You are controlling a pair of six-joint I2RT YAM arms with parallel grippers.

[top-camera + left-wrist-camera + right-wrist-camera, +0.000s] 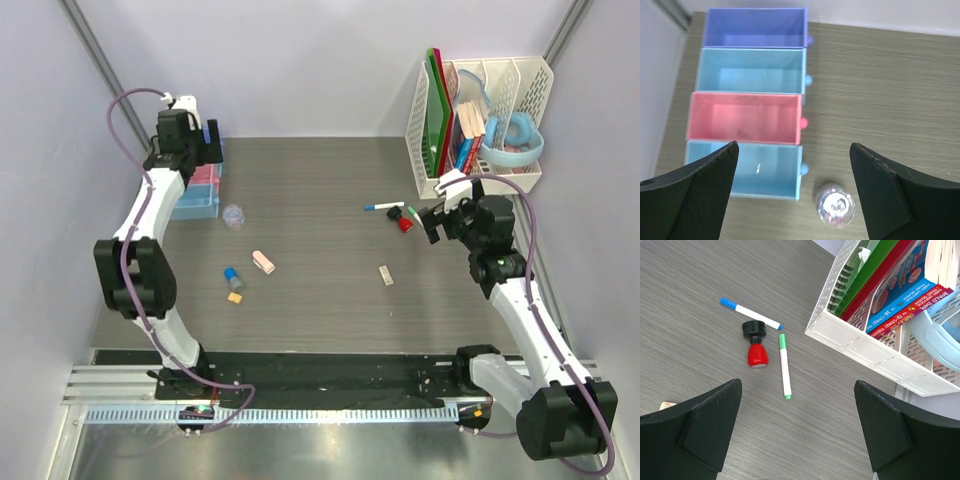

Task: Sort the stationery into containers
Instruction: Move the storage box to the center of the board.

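A grey wood-grain table [330, 190] fills the floor of a pale-walled booth, with a white perforated file rack [865, 350] at one side.

The left gripper [793, 146] hangs with its jaws spread wide and nothing between them. Straight below it sit the containers [747, 117], four joined bins in a row, lying toward its left finger. Under its right finger, just off the corner of the closest bin, lies the clear tape roll [836, 206]. That roll should be light and rigid but slick. I would pinch it across its outer rim, or take one wall through the hole, and expect it to skid if nudged.

The right gripper [797, 384] is likewise wide apart and empty. Ahead of it, nearer its left finger, lie the red-black piece [756, 345] on its side, a blue-capped pen [750, 312] touching its black end, and a green-capped pen [784, 365] just beside it; the rack stands off its right finger. The pens look light, stiff and apt to roll — best taken across the barrel at mid-length. The red-black piece is rounded, so its red body seems the safest place to grip.

The pink eraser [263, 262], beige eraser [385, 275], blue-capped cylinder [233, 276] and tiny yellow piece [235, 297] lie loose well behind both grippers, toward the arm bases. The erasers are probably soft and grippy — easy to pinch across their short sides.
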